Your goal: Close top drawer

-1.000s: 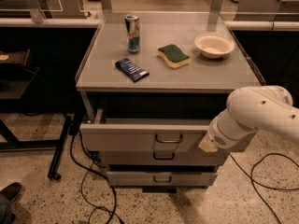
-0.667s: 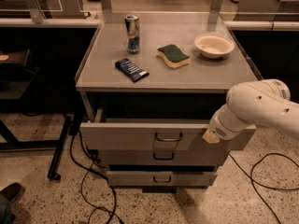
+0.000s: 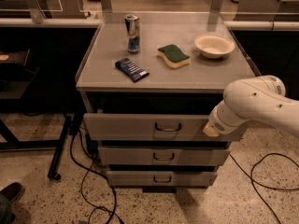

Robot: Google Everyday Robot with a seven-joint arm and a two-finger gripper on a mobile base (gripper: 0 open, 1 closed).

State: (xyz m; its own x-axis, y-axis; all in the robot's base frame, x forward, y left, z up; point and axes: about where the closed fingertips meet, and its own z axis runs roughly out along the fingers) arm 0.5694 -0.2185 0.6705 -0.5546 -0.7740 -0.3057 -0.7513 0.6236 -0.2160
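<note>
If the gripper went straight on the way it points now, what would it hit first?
The top drawer: the gripper sits at the right end of its front panel, seemingly touching it, though depth is hard to judge.

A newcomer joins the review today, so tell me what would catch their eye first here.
The bulky white arm reaches in from the right, its gripper at the right end of the top drawer, which juts out past the two lower drawers. On the cabinet top sit a can, a dark packet, a green-and-yellow sponge and a white bowl.
</note>
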